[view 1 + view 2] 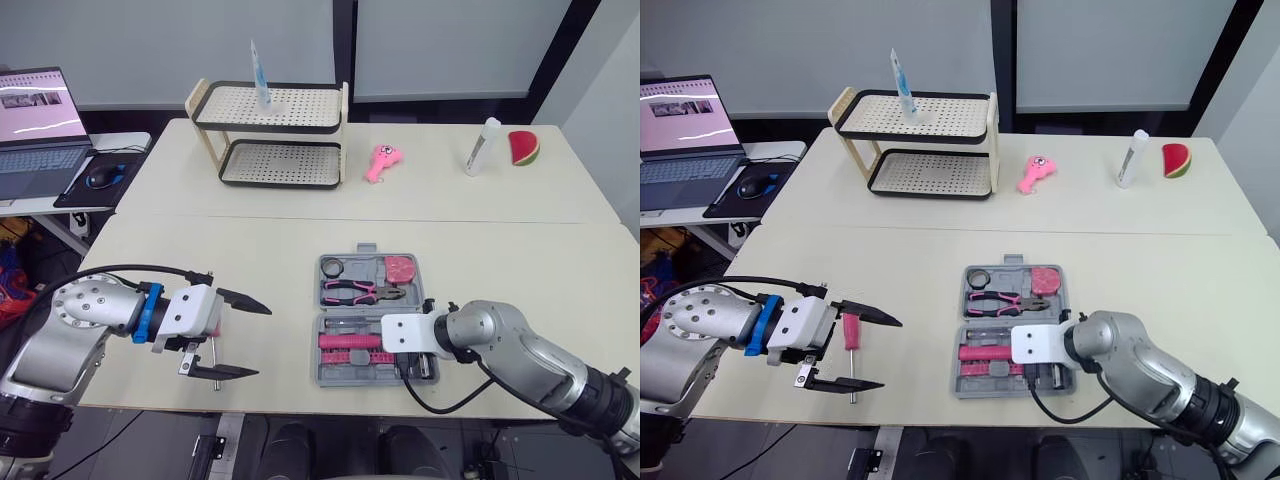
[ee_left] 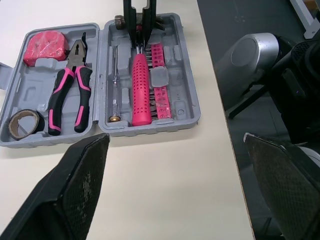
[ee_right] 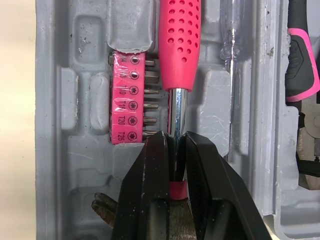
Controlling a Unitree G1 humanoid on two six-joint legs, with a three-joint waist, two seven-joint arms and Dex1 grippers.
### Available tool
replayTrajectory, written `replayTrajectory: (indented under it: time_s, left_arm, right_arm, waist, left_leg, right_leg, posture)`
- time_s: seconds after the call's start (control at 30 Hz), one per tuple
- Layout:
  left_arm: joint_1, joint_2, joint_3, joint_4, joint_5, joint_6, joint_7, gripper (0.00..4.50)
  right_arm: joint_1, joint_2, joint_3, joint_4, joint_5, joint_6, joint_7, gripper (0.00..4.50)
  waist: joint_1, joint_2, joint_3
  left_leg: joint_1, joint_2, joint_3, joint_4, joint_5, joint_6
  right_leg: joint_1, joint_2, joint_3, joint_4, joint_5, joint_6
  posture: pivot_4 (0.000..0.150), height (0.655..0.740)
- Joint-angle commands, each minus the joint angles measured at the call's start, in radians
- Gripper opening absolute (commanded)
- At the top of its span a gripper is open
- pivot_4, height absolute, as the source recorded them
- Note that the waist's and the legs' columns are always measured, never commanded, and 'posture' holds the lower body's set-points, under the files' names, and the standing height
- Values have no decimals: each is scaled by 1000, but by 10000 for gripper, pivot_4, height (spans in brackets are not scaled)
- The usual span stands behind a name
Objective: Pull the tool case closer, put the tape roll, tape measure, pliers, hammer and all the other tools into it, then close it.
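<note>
Now R gripper [image 3: 176, 144] clamped on hammer [image 3: 179, 45] shaft inside case [image 3: 60, 160].

The far table [image 1: 430, 195] holds rack [image 1: 270, 135] (tube [image 1: 259, 75] atop), pink toy [image 1: 380, 162], bottle [image 1: 482, 146], watermelon slice [image 1: 523, 148].

1. Bright and even throughout, lit softly from overhead.
2. Faint, short shadows beneath the rack [image 1: 300, 105] and around the tool case [image 1: 330, 375] on the pale table [image 1: 500, 240].
3. Slight glint along the chrome shaft of the hammer [image 3: 177, 75].
</note>
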Motion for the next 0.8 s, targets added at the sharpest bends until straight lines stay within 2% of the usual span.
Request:
replayTrajectory:
  time_s: [0.03,0.53,0.6,0.8]
  left_arm:
    - [-16,1,9,-4,2,-7,3,45000]
    - [-24,-3,5,-12,7,-1,17,45000]
    - [-26,-5,4,-13,8,0,17,45000]
    - [-27,-11,0,-16,11,-1,20,45000]
  right_arm:
    - [-6,3,-36,-12,-12,-10,10,2456]
    - [-18,25,-49,31,-34,-54,27,2456]
    - [-18,25,-51,34,-41,-64,27,9472]
    - [-20,26,-93,18,-49,-74,33,18038]
  waist:
    - [0,0,0]
    - [0,0,0]
    - [0,0,0]
    - [0,0,0]
  left_leg:
    - [0,0,0,0,0,0]
    - [0,0,0,0,0,0]
    - [0,0,0,0,0,0]
    - [0,0,0,0,0,0]
  right_leg:
    - [0,0,0,0,0,0]
    - [0,0,0,0,0,0]
    - [0,0,0,0,0,0]
    - [0,0,0,0,0,0]
  posture:
    - [1500,7400]
    - [1500,7400]
    - [1500,7400]
    - [1500,7400]
